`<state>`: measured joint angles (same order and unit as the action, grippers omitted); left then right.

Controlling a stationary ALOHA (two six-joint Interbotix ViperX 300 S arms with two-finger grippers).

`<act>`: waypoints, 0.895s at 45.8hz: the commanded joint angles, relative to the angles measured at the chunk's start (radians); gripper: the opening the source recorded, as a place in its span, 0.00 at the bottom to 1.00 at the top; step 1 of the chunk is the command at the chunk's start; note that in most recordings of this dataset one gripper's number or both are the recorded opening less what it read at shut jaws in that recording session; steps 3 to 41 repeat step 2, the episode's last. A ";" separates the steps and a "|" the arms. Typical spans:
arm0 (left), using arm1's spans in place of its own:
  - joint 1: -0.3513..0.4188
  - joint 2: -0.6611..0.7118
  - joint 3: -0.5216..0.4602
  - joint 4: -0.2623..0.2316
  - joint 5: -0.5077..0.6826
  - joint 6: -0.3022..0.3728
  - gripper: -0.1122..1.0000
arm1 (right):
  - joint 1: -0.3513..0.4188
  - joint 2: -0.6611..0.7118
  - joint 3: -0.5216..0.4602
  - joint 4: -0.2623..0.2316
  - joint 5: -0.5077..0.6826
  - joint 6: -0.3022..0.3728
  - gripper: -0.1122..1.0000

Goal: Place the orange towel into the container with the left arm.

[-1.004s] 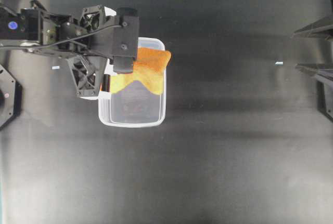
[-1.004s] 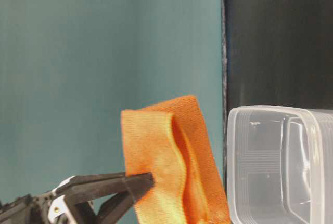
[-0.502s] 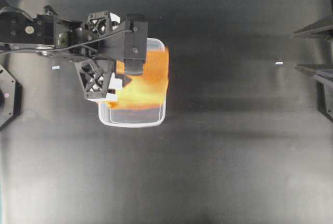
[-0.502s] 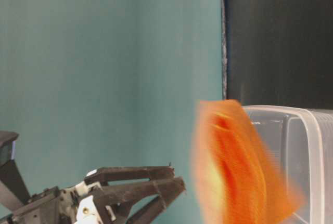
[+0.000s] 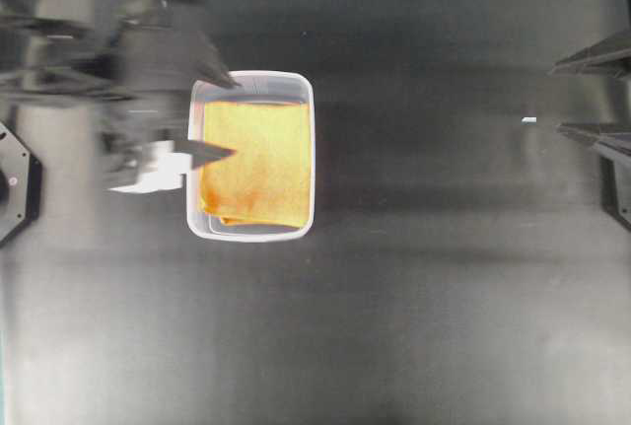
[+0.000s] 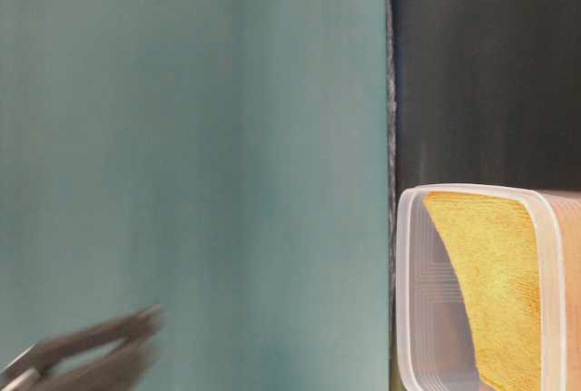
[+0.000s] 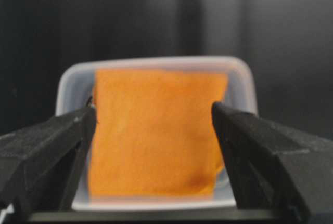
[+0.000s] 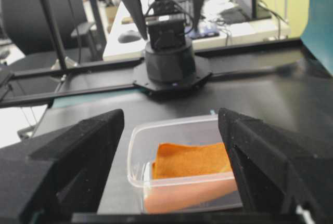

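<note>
The orange towel (image 5: pixel 258 164) lies flat inside the clear container (image 5: pixel 250 236), free of any gripper. My left gripper (image 5: pixel 232 117) is motion-blurred at the tub's left rim, open and empty. In the left wrist view the towel (image 7: pixel 156 135) fills the container (image 7: pixel 78 73) between the wide-apart fingers (image 7: pixel 57 141) of the left gripper (image 7: pixel 154 112). At table level the towel (image 6: pixel 490 291) leans in the tub (image 6: pixel 404 291). My right gripper (image 5: pixel 557 98) sits far right, open and empty. From the right wrist, the right gripper (image 8: pixel 171 117) frames the container (image 8: pixel 138 156) and towel (image 8: pixel 190 159).
A small white speck (image 5: pixel 528 120) lies on the black table toward the right. A black mount (image 5: pixel 15 183) sits at the left edge. The left arm's base (image 8: pixel 169 57) stands behind the tub. A teal wall (image 6: pixel 182 137) shows at table level.
My left gripper opened and let go of the towel, which dropped and settled flat in the container. The gripper then drew back to the left. The right arm stayed still.
</note>
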<state>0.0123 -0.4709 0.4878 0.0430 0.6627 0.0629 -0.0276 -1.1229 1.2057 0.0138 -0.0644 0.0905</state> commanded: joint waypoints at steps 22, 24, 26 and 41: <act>-0.026 -0.141 0.066 0.003 -0.074 -0.002 0.87 | -0.003 0.005 -0.002 0.003 -0.006 0.000 0.74; -0.026 -0.141 0.066 0.003 -0.074 -0.002 0.87 | -0.003 0.005 -0.002 0.003 -0.006 0.000 0.74; -0.026 -0.141 0.066 0.003 -0.074 -0.002 0.87 | -0.003 0.005 -0.002 0.003 -0.006 0.000 0.74; -0.026 -0.141 0.066 0.003 -0.074 -0.002 0.87 | -0.003 0.005 -0.002 0.003 -0.006 0.000 0.74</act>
